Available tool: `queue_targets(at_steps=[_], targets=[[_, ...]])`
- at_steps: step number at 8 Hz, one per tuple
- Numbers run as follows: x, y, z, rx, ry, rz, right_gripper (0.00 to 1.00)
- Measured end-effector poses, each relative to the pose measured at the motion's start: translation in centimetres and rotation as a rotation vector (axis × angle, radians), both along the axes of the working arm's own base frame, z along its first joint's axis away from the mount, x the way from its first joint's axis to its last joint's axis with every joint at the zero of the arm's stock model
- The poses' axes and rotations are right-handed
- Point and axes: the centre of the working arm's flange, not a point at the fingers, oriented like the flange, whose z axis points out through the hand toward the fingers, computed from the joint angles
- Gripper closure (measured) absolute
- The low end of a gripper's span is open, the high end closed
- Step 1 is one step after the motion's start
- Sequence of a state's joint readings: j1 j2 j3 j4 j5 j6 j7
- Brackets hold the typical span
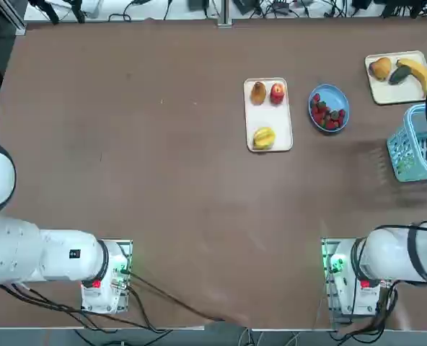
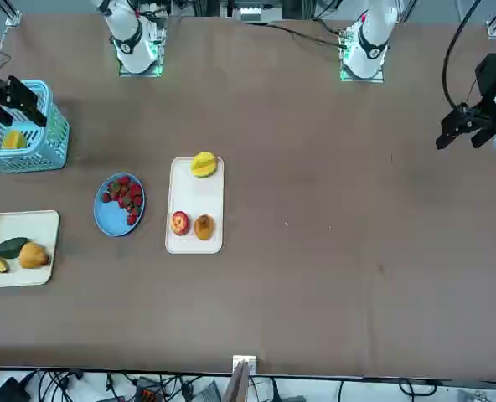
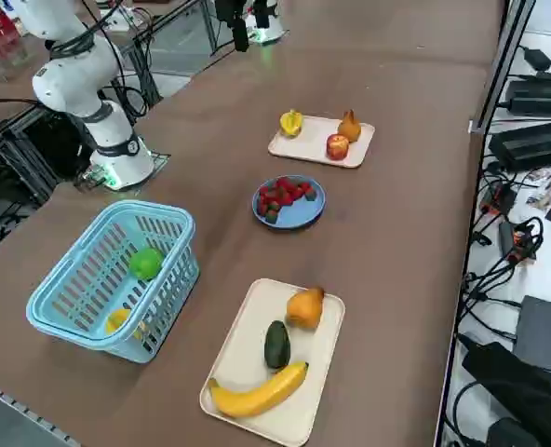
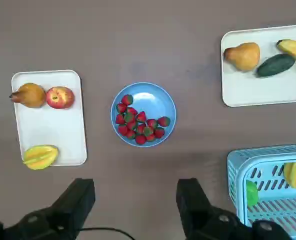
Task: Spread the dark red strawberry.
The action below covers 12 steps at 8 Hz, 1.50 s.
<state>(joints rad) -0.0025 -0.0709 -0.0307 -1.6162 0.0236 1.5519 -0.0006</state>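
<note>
On the desk, leftmost from overhead, a pale tray holds a pear, an apple and a star fruit. Just right, strawberries lie in a blue plate, tips pointing various ways, the heap's long axis slanting from far left to near right. Next, another tray carries a pear, an avocado and a banana; nearer, a light-blue basket contains yellow and green produce. The right gripper, aimed down at the desk, has its fingers open.
</note>
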Motion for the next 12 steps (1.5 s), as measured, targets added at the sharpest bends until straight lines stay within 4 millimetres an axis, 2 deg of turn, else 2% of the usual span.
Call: queue_targets(at_steps=[4, 6, 8, 10, 12], targets=[[0.1, 1.2, -0.1, -0.014, 0.002, 0.024, 0.0], [0.8, 2.5, -2.2, -0.014, 0.048, 0.051, 0.0], [2.5, 4.8, -6.6, -0.017, 0.114, 0.141, 0.0], [4.1, 7.3, -11.9, -0.019, 0.126, 0.274, 0.0], [4.5, 7.5, -17.4, -0.012, 0.124, 0.44, 0.0]])
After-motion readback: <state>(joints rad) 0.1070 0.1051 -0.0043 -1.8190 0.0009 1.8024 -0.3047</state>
